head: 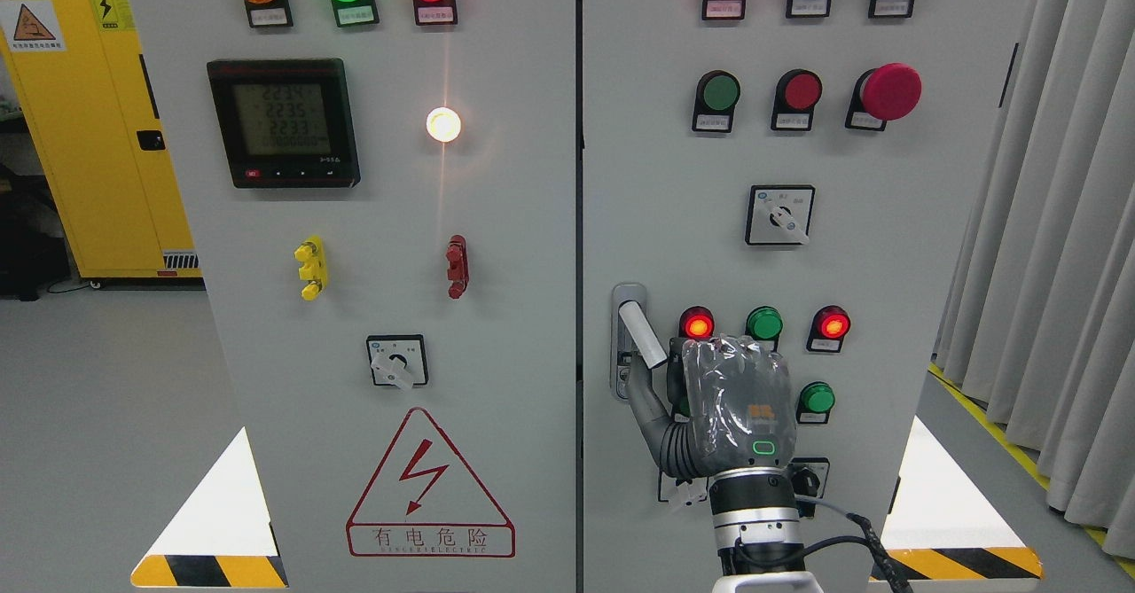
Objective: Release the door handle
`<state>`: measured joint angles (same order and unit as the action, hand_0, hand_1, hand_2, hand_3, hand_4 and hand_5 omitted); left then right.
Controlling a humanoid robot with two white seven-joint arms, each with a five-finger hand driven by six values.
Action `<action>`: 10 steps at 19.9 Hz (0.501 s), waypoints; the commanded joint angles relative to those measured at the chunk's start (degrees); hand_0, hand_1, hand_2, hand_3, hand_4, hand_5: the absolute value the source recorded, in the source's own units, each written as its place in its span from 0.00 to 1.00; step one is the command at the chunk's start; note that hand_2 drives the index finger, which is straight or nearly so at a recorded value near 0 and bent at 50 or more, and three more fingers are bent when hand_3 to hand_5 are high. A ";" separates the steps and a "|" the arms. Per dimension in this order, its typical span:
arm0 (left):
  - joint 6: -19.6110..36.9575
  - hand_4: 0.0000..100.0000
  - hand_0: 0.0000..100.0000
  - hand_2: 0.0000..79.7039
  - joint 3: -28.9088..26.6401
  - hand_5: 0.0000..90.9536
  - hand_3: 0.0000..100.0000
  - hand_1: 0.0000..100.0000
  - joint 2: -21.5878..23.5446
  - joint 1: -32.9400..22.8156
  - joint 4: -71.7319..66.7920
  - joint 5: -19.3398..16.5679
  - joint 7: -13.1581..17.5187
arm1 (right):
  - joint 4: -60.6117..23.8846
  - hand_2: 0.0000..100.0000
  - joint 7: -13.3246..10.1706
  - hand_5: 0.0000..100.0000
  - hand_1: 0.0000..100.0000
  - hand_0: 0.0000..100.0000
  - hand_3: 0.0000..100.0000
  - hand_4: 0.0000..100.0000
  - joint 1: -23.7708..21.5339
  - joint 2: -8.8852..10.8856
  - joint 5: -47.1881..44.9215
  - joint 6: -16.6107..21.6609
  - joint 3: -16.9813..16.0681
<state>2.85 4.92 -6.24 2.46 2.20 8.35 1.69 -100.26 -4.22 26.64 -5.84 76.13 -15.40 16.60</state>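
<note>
door handle (640,334) sits at the left edge of the right cabinet door (940,247), a pale lever swung out of its silver backplate and tilted, its free end angling down to the right. right hand (709,407) is up against the door just right of the handle, back of the hand toward the camera, grey-gloved. the thumb (650,407) reaches up to the lower part of the handle, right at the backplate; whether it touches the lever is hard to call. the other fingers are folded in behind the palm and hidden, so i can't tell if they are gripping anything or loose.

nothing here holds contents, just the two closed cabinet doors. just right of the handle is a lit red lamp (697,323), then a green one (763,323) and another lit red one (833,323). above the handle sits a rotary switch (780,215), and higher still a red mushroom button (890,91). left of the handle, across the door seam, a red clip (457,266), a yellow clip (310,268) and a digital meter (283,122) showing numbers. down and left of the handle is the red lightning warning triangle (429,484).
</note>
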 commanded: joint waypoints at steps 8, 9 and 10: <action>0.05 0.00 0.12 0.00 0.00 0.00 0.00 0.56 0.00 0.00 0.00 0.00 -0.02 | -0.73 0.90 0.09 1.00 0.34 0.69 1.00 1.00 0.08 0.13 -0.02 -0.07 -0.69; 0.05 0.00 0.12 0.00 0.00 0.00 0.00 0.56 0.00 0.00 0.00 0.00 -0.02 | -0.73 0.90 0.09 1.00 0.34 0.69 1.00 1.00 0.08 0.13 -0.02 -0.07 -0.95; 0.05 0.00 0.12 0.00 0.00 0.00 0.00 0.56 0.00 0.00 0.00 0.00 -0.02 | -0.73 0.90 0.09 1.00 0.34 0.68 1.00 1.00 0.08 0.21 -0.02 -0.07 -0.95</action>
<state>2.85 4.93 -6.24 2.46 2.20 8.35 1.69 -100.66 -4.24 26.62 -5.78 76.12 -15.46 16.31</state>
